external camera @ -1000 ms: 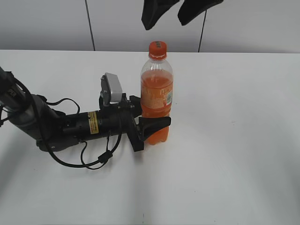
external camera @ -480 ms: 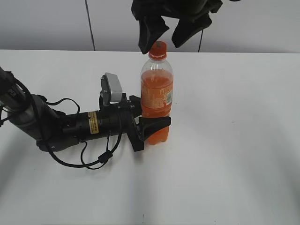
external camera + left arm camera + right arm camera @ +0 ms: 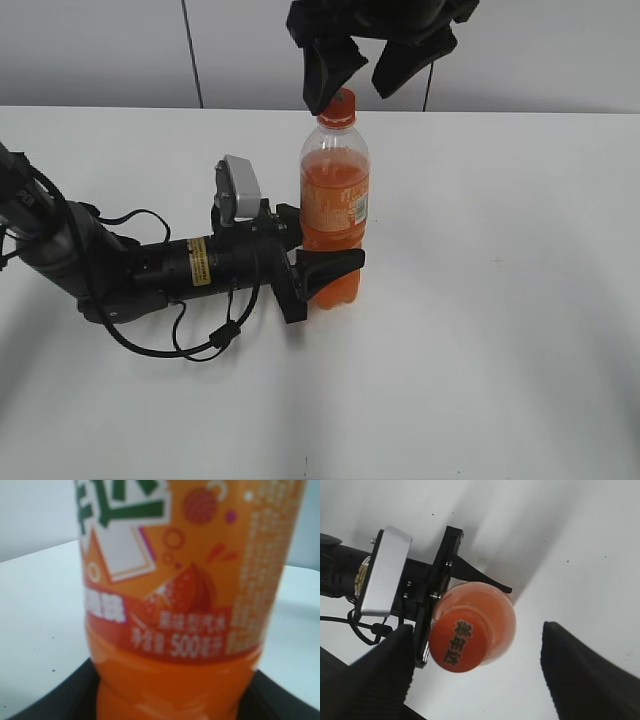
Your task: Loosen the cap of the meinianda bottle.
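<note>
The meinianda bottle (image 3: 335,210) stands upright on the white table, its orange label filling the left wrist view (image 3: 190,580). My left gripper (image 3: 322,272) lies low on the table and is shut on the bottle's lower body. The orange cap (image 3: 339,104) sits on the bottle's neck. In the right wrist view the cap (image 3: 459,642) shows dark characters on top. My right gripper (image 3: 355,72) hangs open just above the cap, one finger on each side. In the right wrist view the cap lies close to the left finger of this gripper (image 3: 477,672).
The white table (image 3: 500,300) spreads around the bottle. The left arm (image 3: 150,265) with its cables lies across the table's left part. A grey wall with dark seams stands behind.
My right gripper has come down from above and moved slightly right, so its open fingers now flank the cap. The left gripper and bottle have not moved.
</note>
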Tool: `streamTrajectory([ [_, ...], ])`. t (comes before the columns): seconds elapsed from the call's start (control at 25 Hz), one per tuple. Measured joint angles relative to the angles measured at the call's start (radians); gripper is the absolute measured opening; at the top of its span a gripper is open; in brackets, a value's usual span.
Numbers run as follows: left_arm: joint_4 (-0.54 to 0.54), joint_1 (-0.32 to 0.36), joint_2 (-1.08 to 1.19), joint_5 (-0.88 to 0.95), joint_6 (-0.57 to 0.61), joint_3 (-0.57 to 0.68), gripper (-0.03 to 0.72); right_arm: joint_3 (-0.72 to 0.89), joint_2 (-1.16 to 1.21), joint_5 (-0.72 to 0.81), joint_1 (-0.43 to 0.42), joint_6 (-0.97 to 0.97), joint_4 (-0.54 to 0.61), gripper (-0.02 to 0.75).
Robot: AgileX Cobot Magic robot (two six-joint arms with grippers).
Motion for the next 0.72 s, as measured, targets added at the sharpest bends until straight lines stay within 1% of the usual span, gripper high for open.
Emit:
streamTrajectory([
  [0.72,0.000,0.000,0.000,0.000,0.000,0.000,0.395,0.000,0.025,0.000,0.000,-0.003,-0.001,0.585],
])
